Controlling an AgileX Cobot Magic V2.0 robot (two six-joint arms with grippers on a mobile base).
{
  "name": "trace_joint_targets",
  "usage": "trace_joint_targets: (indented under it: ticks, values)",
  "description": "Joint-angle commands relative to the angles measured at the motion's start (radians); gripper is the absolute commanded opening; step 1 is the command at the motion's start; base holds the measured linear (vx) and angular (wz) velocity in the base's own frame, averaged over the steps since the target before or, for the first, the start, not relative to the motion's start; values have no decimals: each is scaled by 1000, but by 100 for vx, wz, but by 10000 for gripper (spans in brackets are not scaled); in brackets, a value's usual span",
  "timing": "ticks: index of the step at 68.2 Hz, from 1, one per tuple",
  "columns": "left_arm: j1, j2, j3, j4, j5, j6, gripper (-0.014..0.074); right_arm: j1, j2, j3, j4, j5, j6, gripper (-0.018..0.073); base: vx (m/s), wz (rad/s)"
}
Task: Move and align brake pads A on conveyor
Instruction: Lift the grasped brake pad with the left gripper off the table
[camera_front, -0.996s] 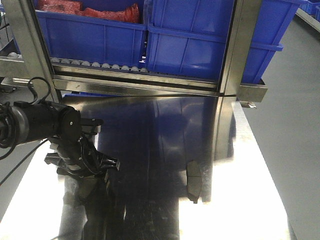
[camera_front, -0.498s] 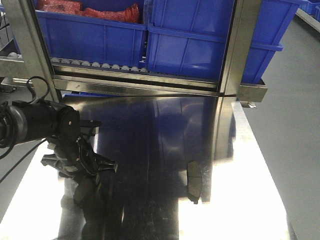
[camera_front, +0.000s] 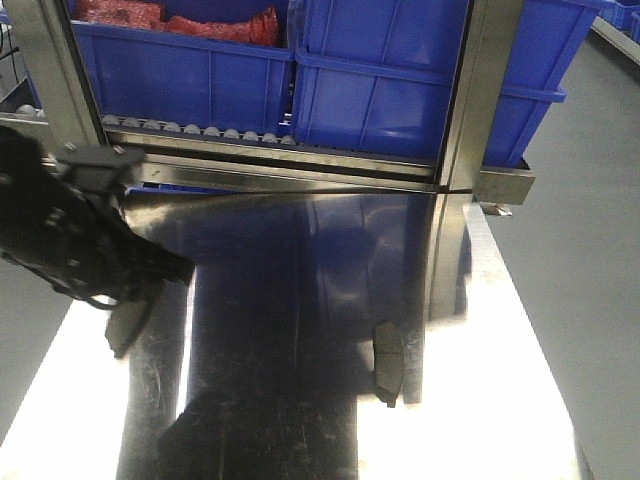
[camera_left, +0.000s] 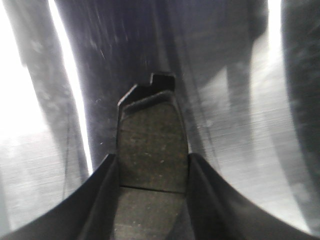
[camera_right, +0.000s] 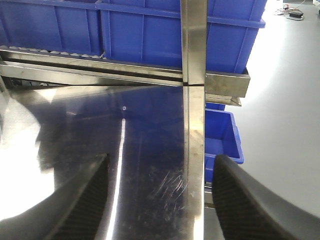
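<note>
Left fingers around one flat, dark grey, grooved brake pad

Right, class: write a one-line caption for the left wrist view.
Brake pad clamped between the left jaws over the shiny steel table.

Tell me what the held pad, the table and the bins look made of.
Held pad: matte, grainy dark friction compound, probably on a metal backing with a notched tab. Table: brushed stainless steel, likely; mirror glare and fine scratches. Bins: glossy blue moulded plastic, ribbed walls.
</note>
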Motion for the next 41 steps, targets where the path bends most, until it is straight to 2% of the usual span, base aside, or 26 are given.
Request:
trace_joint_targets:
  ticks: [1, 13, 19, 25, 41]
  values:
    - [-6, -140, -28, 6, -26, -10, -8, -7, 20, -25, -6, -72, -8, 440, 0, 0]
    - [-11, -318, -22, 3, -17, -10, -6, -7, 20, -25, -6, -72, -8, 440, 0, 0]
    - [-11, -413, 16, 23, -50, -9, -6, -7, 20, -25, -6, -72, -8, 440, 0, 0]
    - [-11, -515, 109, 60, -88, -10, -6, -7, 20, -25, -6, -72, -8, 440, 0, 0]
    - [-11, -803, 386, 96, -240, -10, -6, -7, 20, -25, -6, -72, -8, 440, 0, 0]
